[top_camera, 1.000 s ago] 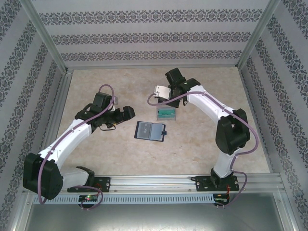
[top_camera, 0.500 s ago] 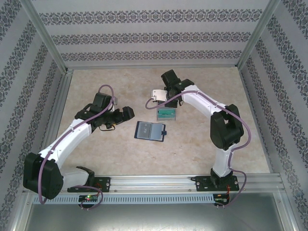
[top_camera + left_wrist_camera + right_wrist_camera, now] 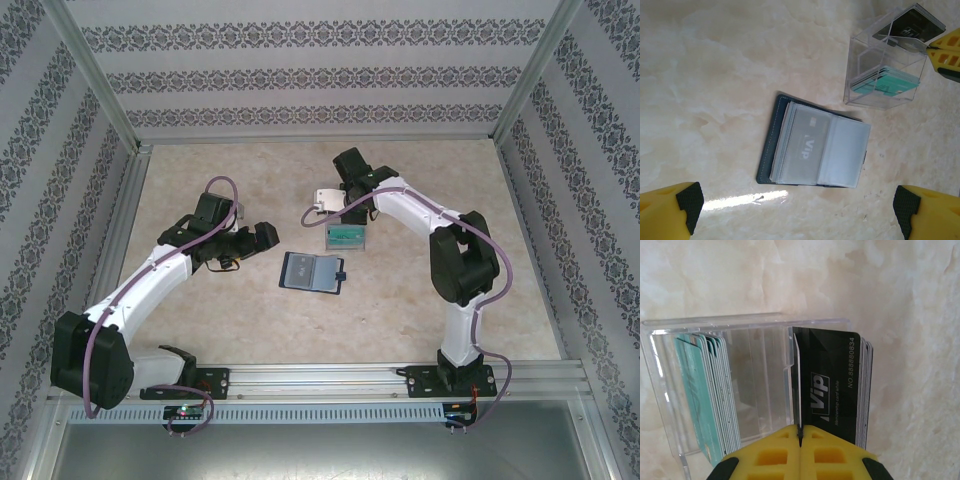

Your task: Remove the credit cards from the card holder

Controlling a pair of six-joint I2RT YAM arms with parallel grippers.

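Our left pincer [image 3: 797,202] hangs with its jaws spread wide and empty, just left of the card holder [image 3: 311,272]. The card holder lies unfolded in the middle of the counter [image 3: 230,180], with a silvery card [image 3: 807,147] marked Vip showing in its clear sleeves. Just beyond it to the right stands a clear box [image 3: 875,65] with teal cards [image 3: 885,84] stacked in one side. Over the box our right pincer [image 3: 800,437] is clamped on the edge of a silvery-grey card [image 3: 832,385], which stands upright in the box's other side beside more cards. We judge the step in hand to be dropping that card. We should lower it until it seats against the stack, part the jaws only slightly, and lift straight up, so we neither drag the card out nor tip the light box.
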